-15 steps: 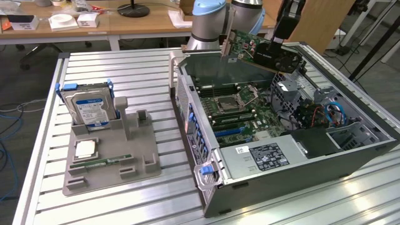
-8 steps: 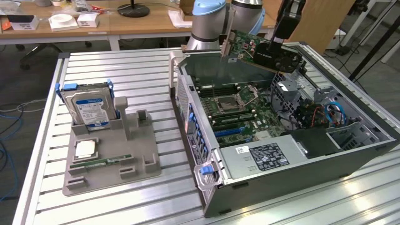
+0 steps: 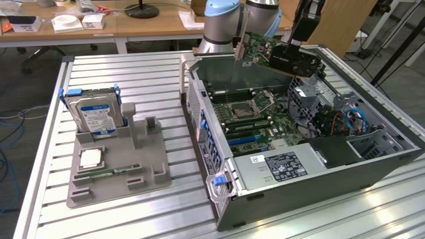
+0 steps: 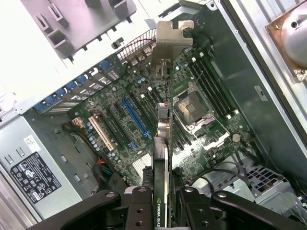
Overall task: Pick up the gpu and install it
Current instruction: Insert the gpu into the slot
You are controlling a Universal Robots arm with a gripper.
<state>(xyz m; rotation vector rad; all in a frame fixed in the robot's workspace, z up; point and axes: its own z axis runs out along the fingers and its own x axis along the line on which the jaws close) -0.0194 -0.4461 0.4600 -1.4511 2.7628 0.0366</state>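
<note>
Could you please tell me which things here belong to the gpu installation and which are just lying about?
In the job: gpu, clamped in the gripper above the open computer case; motherboard inside it.
Lying about: hard drive, processor chip and RAM stick, all on the grey holder beside the case.

Upper centre, the claw [image 3: 297, 46] grips the gpu [image 3: 262, 50] above the open computer case [image 3: 332, 191]; a hard drive [image 3: 98, 115] stands at left. The counter [image 3: 133, 69] is slatted.
</note>
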